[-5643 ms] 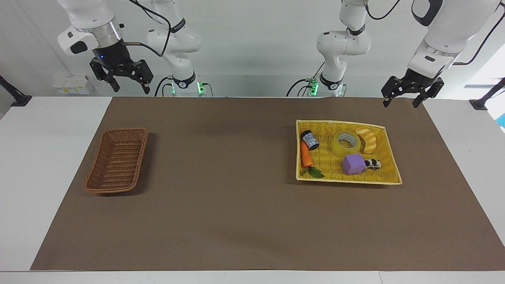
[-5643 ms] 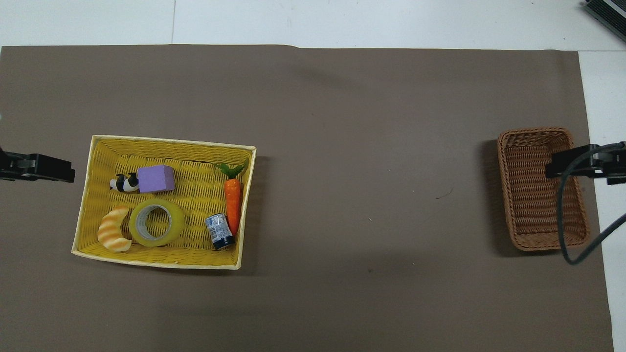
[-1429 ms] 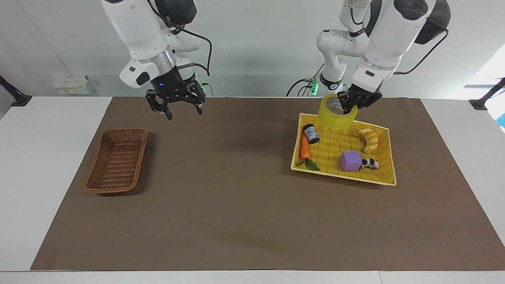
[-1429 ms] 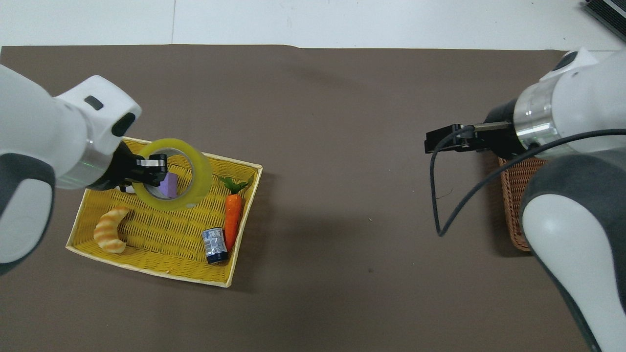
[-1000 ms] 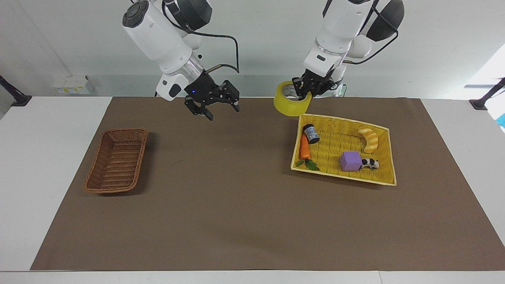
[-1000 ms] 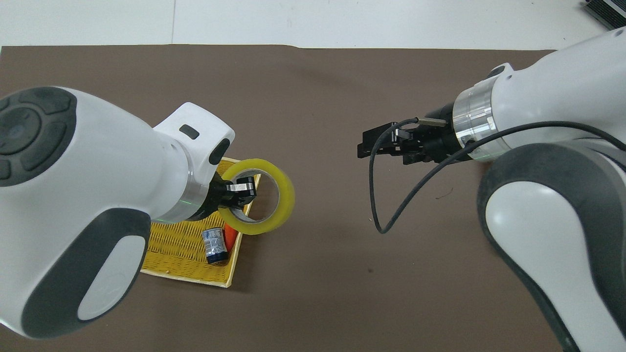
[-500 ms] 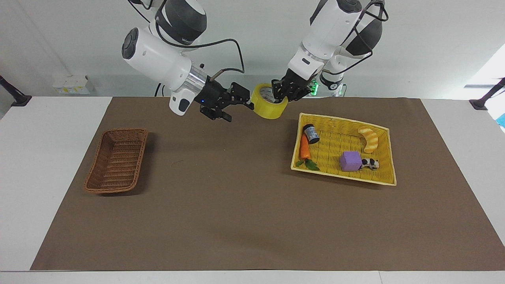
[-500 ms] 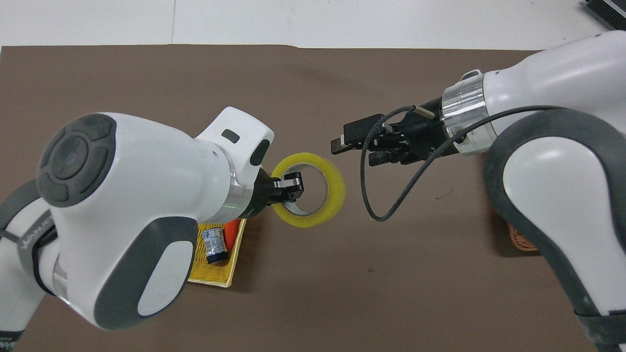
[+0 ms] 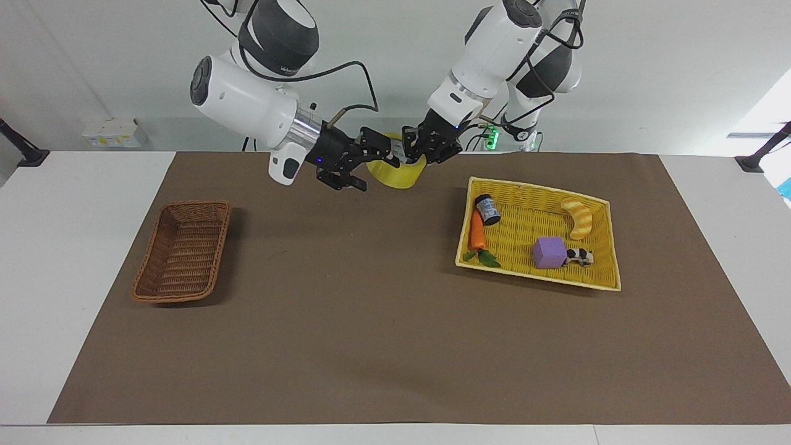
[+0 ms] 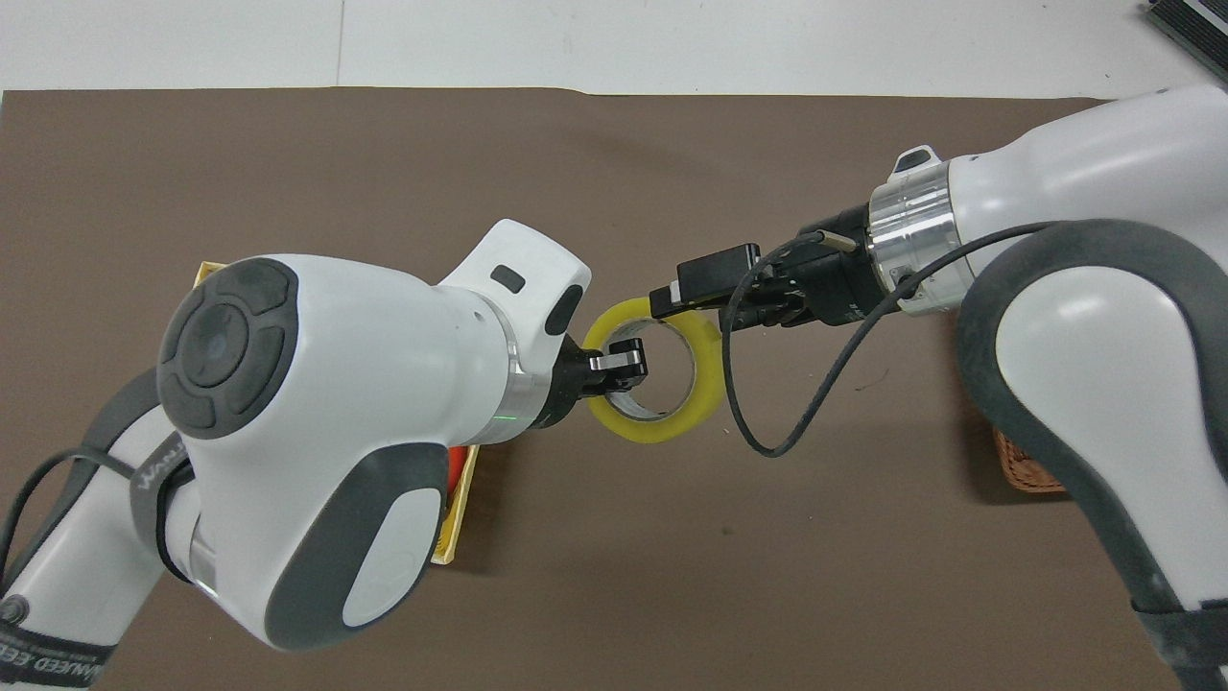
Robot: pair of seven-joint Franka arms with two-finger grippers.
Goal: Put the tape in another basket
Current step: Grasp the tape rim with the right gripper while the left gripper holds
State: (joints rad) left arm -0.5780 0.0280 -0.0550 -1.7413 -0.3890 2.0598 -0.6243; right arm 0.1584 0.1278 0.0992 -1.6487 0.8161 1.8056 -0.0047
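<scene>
Fingers pinching tape's rim

The tape is translucent yellow. The basket is dark-brown woven wicker; the tray is bright-yellow weave. In it lie an orange carrot with green leaves, a purple block, a yellow-orange striped croissant and a black-and-white cow. A brown mat covers the white worktop.
</scene>
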